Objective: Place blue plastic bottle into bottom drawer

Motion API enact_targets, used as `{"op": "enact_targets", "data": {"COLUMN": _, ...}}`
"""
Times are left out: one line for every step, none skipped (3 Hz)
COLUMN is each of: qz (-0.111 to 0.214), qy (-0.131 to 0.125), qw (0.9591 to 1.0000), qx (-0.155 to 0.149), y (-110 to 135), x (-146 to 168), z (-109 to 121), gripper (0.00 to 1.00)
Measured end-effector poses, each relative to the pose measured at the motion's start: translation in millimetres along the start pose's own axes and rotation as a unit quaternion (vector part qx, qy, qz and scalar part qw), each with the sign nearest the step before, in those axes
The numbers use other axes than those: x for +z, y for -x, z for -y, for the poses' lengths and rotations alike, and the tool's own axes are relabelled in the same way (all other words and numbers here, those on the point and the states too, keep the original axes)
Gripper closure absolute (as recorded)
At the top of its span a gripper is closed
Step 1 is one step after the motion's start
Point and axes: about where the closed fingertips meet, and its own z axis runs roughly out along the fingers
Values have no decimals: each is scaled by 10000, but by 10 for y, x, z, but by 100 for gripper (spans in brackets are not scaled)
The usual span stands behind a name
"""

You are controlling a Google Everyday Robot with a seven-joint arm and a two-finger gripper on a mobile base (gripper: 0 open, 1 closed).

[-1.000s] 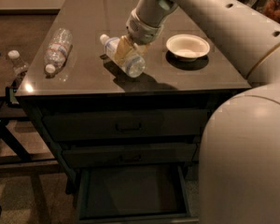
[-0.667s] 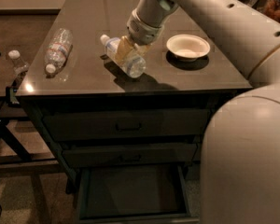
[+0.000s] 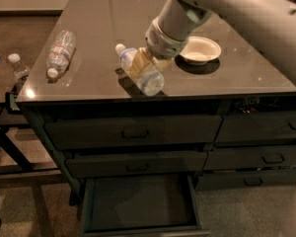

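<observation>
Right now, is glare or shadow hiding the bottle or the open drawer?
Camera view: dim, warm light; small glare spots on the counter at its left front corner and far edge, none on the blue plastic bottle, which the gripper sits over; dark shadows lie left of the bottle and in front of the bowl; the open bottom drawer is murky, its floor dark.

Nothing readable here, honestly. The clear water bottle (image 3: 60, 53), well left of the white bowl (image 3: 200, 50), has a red-and-blue label band, but no letters come through. The blue plastic bottle (image 3: 140, 73), just left of the bowl, has a pale label that's illegible too. The gripper (image 3: 147, 62) sits right on that bottle, with no markings showing.
</observation>
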Motion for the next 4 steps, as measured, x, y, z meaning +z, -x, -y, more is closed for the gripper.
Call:
{"op": "enact_targets", "data": {"qz": -120, "qy": -105, "qw": 9994, "qx": 301, "y": -540, "x": -136, "z": -214, "gripper": 100}}
{"op": "enact_targets", "data": {"qz": -119, "qy": -104, "qw": 9994, "qx": 301, "y": -539, "x": -137, "z": -215, "gripper": 100}}
{"op": "enact_targets", "data": {"qz": -157, "qy": -109, "qw": 9993, "qx": 306, "y": -645, "x": -202, "z": -352, "gripper": 100}}
{"op": "enact_targets", "data": {"qz": -179, "qy": -161, "qw": 9981, "qx": 570, "y": -965, "x": -338, "z": -582, "gripper": 100}}
